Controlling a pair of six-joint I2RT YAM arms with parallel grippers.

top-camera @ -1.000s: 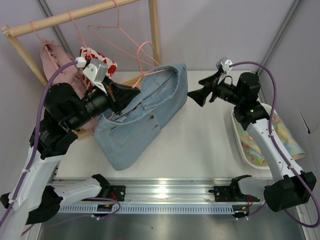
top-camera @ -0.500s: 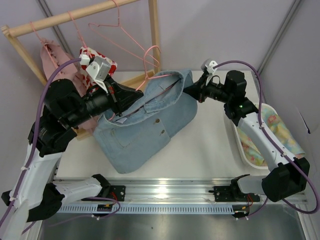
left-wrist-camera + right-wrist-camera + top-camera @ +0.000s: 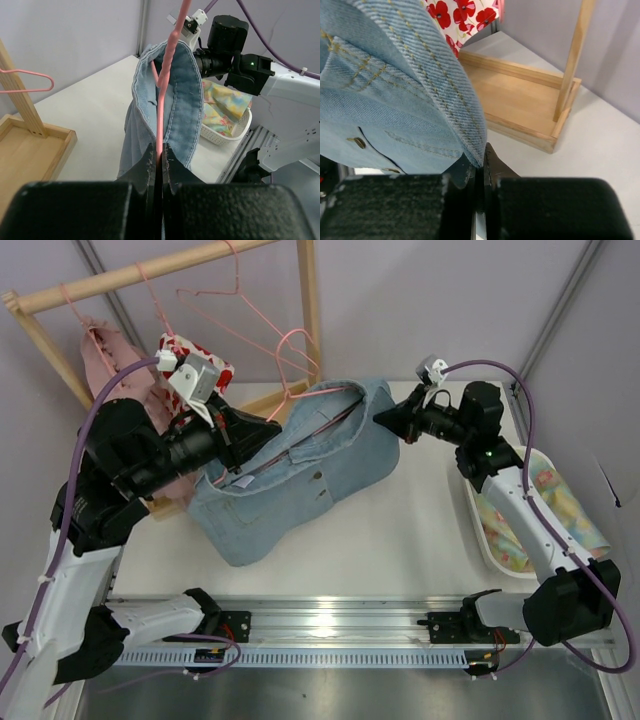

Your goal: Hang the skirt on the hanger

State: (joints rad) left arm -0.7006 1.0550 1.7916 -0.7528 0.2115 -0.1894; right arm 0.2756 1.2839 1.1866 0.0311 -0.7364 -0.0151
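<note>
Top external view: the skirt has just been clamped by the right pincer — agape a second ago — while the hanger is pinched in the closed left pincer, so spreading can be begun.

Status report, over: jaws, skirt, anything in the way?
Left jaws shut on hanger, inside skirt waistband. Right jaws shut on skirt edge. Rack close behind.

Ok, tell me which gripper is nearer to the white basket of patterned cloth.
Right. In the top view, the right gripper, shut on the skirt, sits up and left of the basket. The left gripper, pinching the hanger, is farther left, across the skirt.
</note>
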